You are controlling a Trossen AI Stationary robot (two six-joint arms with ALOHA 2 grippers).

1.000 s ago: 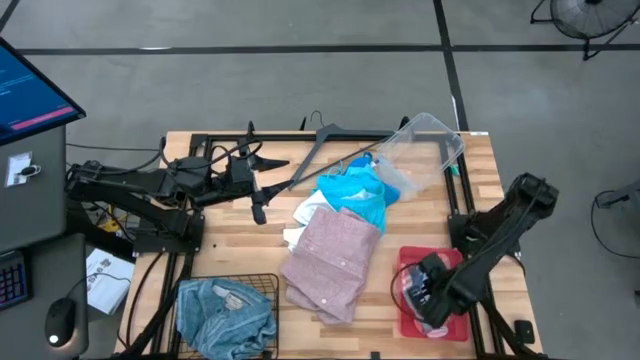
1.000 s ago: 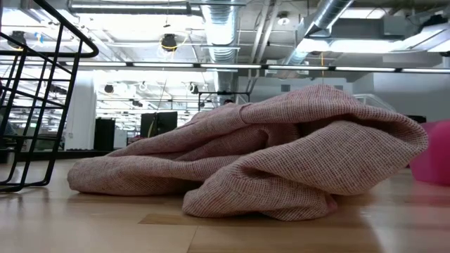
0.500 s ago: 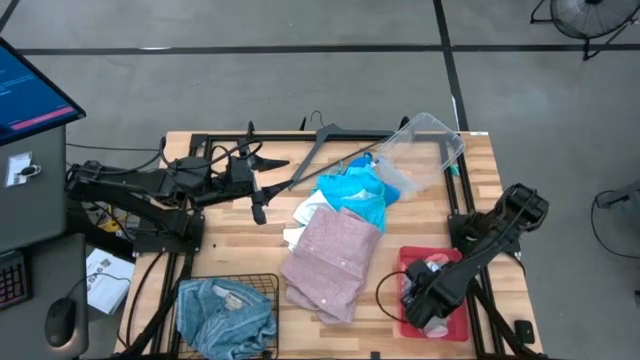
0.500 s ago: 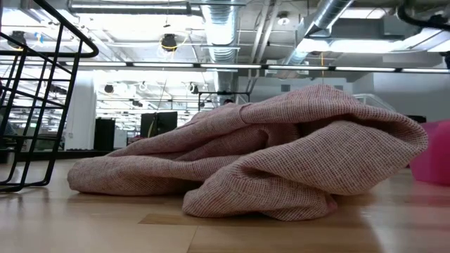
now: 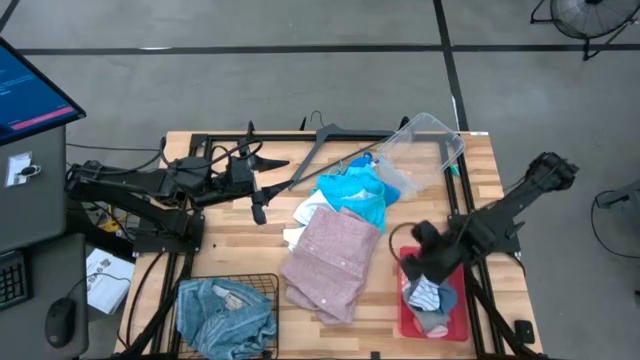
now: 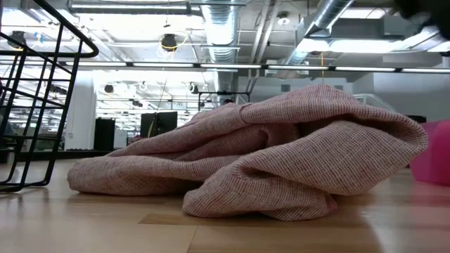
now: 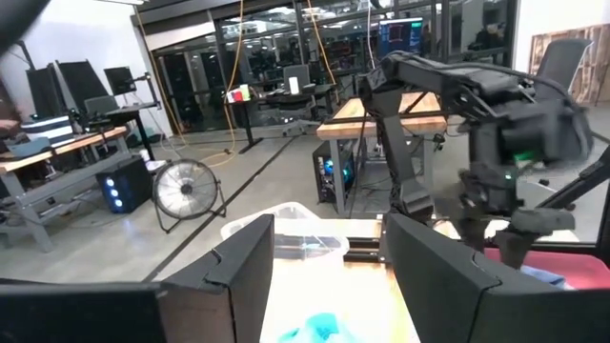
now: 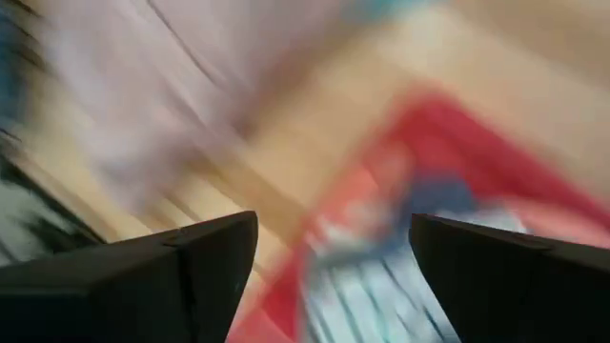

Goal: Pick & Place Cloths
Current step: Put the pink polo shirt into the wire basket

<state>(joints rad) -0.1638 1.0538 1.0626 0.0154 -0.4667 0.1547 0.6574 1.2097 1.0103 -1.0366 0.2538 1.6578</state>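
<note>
A wooden table (image 5: 215, 255) is seen from above, with the dusty pink cloth (image 5: 332, 262) spread near its middle; in the low view the same pink cloth fills the foreground in loose folds. The blue denim cloth (image 5: 222, 315) is bundled in a black wire basket (image 5: 262, 283) at the near left corner. The turquoise-blue cloth (image 5: 356, 194) lies just behind the pink one, with a white cloth (image 5: 303, 212) showing at its left edge. A clear plastic tub (image 5: 420, 147) is tilted at the far right, and a grey hanger (image 5: 335, 140) lies beside it. A red tray (image 5: 408, 318) at the near right holds striped and grey-blue socks (image 5: 430, 298). The right gripper (image 5: 422, 262) is held over the tray's far edge, fingers spread apart and empty. The left gripper (image 5: 258, 200) is parked at the far left, its fingers likewise spread with nothing between them
</note>
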